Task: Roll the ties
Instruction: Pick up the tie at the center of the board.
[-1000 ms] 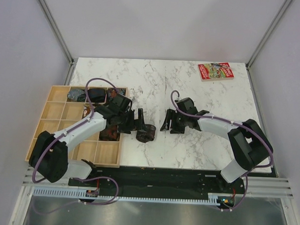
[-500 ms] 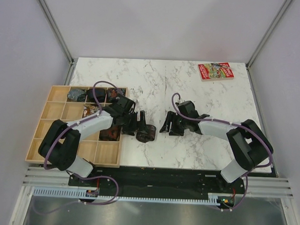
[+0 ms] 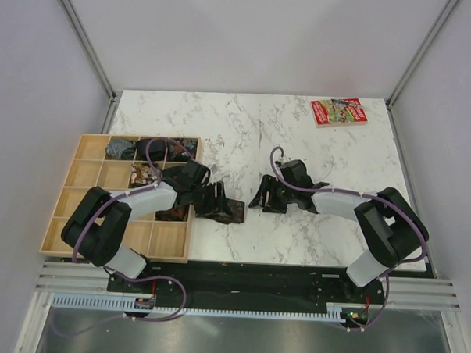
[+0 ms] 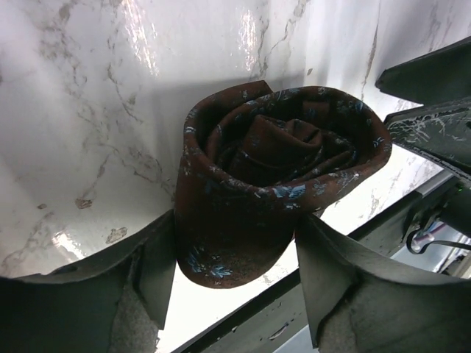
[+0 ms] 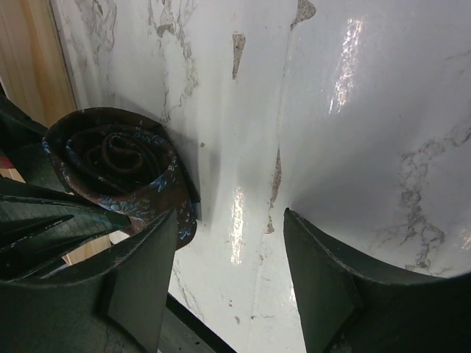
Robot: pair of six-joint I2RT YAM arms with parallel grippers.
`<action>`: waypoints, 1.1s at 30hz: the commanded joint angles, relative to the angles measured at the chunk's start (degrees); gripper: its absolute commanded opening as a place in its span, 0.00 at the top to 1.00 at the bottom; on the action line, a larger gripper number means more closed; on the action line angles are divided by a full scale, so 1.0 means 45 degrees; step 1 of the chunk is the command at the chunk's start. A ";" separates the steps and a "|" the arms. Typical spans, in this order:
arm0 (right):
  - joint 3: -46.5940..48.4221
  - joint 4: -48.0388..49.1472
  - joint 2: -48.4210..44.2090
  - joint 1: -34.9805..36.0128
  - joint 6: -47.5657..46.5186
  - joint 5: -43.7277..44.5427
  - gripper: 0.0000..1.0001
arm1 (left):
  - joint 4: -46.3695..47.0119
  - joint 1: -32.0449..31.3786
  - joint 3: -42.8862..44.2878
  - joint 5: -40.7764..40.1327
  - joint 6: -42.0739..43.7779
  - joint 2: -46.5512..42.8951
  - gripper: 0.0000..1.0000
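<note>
A rolled tie (image 3: 232,212), dark maroon with small blue flowers, lies on the marble table near its front edge. My left gripper (image 3: 221,207) is low around it. In the left wrist view the tie (image 4: 272,169) fills the gap of the left gripper (image 4: 235,232), and both fingers touch its sides. My right gripper (image 3: 258,199) is open and empty just right of the tie. In the right wrist view the right gripper (image 5: 229,220) holds nothing, and the tie (image 5: 118,165) lies beside its left finger (image 5: 140,287).
A wooden compartment tray (image 3: 82,197) sits at the left. It holds several rolled ties, among them one in the back row (image 3: 152,148) and one near the table side (image 3: 171,212). A red printed booklet (image 3: 337,112) lies at the back right.
My left gripper has moved down and right, closing in around the rolled tie, which stayed in place. The right gripper has stayed nearly still.
</note>
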 commanded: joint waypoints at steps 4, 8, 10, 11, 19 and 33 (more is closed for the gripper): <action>-0.0528 -0.0275 0.0453 0.0017 -0.0102 0.0340 0.32 | 0.0752 -0.0072 -0.0755 -0.0354 -0.0445 0.0631 0.39; -0.0607 -0.0275 0.0532 0.0017 -0.0122 0.0341 0.32 | 0.1084 -0.0131 -0.0775 -0.0471 -0.0485 0.0943 0.45; -0.0627 -0.0275 0.0551 0.0017 -0.0122 0.0321 0.32 | 0.1143 -0.0151 -0.0717 -0.0549 -0.0465 0.1041 0.50; -0.0665 0.0035 0.0570 0.0017 -0.0122 0.0340 0.32 | 0.1182 -0.0151 -0.0639 -0.0568 -0.0426 0.1080 0.54; -0.0822 0.0135 0.0551 0.0017 -0.0141 0.0321 0.32 | 0.1143 -0.0170 -0.0131 -0.0315 -0.0270 0.1471 0.98; -0.0978 0.0058 -0.0054 -0.0041 -0.0278 0.0477 0.32 | -0.1648 -0.0170 0.1353 -0.0139 -0.0251 -0.0442 0.98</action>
